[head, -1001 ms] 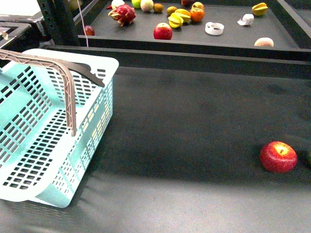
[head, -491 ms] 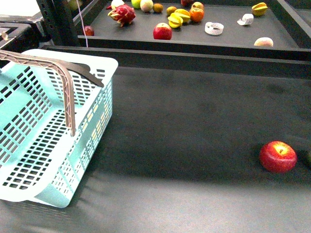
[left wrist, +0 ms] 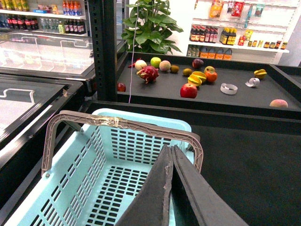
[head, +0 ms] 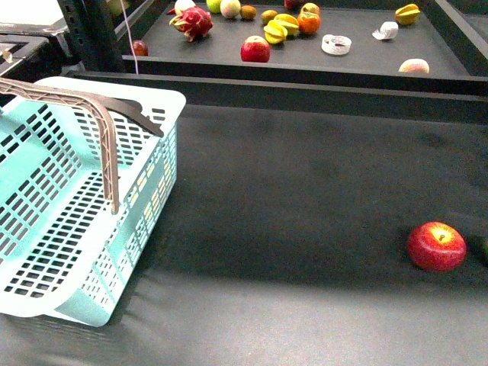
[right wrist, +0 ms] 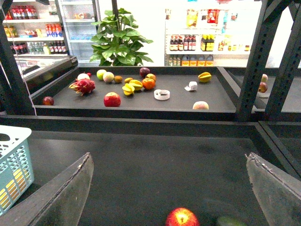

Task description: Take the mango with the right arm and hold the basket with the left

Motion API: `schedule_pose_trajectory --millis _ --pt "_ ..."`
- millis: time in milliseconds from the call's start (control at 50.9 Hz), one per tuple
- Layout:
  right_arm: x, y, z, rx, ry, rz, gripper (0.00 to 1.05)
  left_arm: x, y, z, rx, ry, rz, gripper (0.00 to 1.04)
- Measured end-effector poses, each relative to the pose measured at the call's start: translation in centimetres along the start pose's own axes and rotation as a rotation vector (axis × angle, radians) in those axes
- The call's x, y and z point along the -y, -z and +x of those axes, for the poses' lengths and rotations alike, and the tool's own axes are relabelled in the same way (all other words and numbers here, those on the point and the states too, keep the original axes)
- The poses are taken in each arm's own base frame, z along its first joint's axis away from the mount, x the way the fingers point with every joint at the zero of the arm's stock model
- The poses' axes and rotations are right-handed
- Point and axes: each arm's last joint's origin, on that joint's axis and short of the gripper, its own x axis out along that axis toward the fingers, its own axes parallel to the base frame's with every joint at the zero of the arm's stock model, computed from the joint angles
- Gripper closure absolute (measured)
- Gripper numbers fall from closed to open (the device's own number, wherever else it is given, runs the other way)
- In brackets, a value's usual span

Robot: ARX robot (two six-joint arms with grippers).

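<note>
The pale turquoise slotted plastic basket (head: 84, 221) with a brown handle stands on the dark table. The left gripper (left wrist: 171, 188) hangs over the basket's open top, near the handle, its fingers pressed together on nothing. Far to the basket's right lies a round red apple (head: 436, 246); a greenish shape (right wrist: 230, 221) just beside it is cut off, and I cannot tell whether it is the mango. The right gripper (right wrist: 169, 188) is spread wide and empty above the table, right of the basket.
</note>
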Motion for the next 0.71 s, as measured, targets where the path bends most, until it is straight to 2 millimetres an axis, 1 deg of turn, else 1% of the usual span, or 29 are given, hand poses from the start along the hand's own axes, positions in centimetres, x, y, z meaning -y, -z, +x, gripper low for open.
schedule_pose_trajectory --millis 314,373,412,707 --pt "0.0 0.0 0.0 0.0 0.0 0.0 0.08 0.0 0.0 -0.7 0.0 0.0 0.0 1.01" --pt "0.0 0.0 0.0 0.0 0.0 0.0 0.08 0.0 0.5 -1.4 -0.034 0.001 0.0 1.01" --pt "0.0 0.0 0.0 0.0 0.0 0.0 0.08 0.0 0.3 -1.7 -0.011 0.0 0.0 1.01" --pt "0.0 0.0 0.0 0.0 0.0 0.0 0.08 0.0 0.3 -1.8 -0.005 0.0 0.0 1.01"
